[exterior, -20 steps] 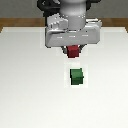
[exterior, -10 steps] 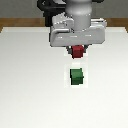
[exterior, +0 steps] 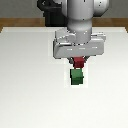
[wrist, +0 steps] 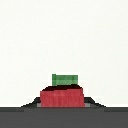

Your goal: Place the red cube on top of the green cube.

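Observation:
The red cube (exterior: 78, 62) hangs between the fingers of my gripper (exterior: 78, 63), which is shut on it. It sits just above and slightly behind the green cube (exterior: 77, 76), which rests on the white table (exterior: 25, 90). I cannot tell whether the two cubes touch. In the wrist view the red cube (wrist: 61, 96) fills the space between the fingers, and the green cube (wrist: 65, 80) shows just past it.
The arm's white wrist body (exterior: 79, 45) hangs over both cubes. A dark robot base (exterior: 52, 15) stands at the table's far edge.
The gripper has moved down with the red cube, closing the gap to the green cube. The green cube has not moved.

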